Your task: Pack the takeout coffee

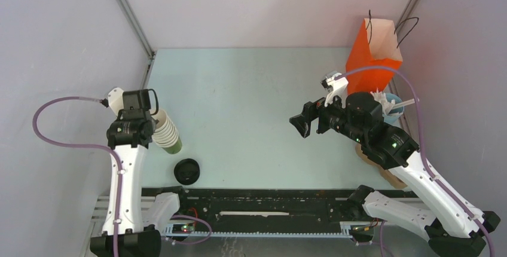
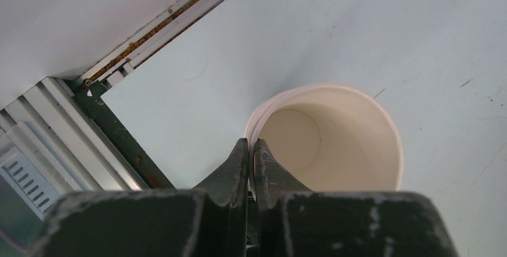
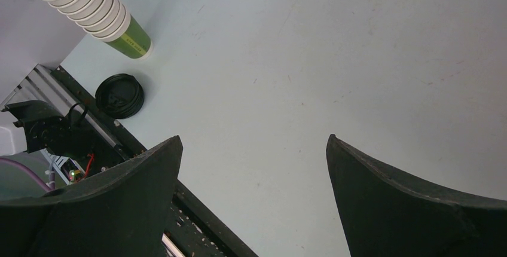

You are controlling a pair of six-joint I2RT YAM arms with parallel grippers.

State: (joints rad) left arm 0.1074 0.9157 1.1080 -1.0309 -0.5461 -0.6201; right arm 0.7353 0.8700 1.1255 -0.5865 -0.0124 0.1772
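Top external view: no capped cup shows anywhere, so no coffee is ready to pack. Leaning stack of lidless cups at table left. Left gripper is pinched on the top cup rim. Black lid lies just beside. Right gripper is spread wide and empty. Orange bag stands far right, contents hidden. Judged: barely begun, with capping and bagging both left.
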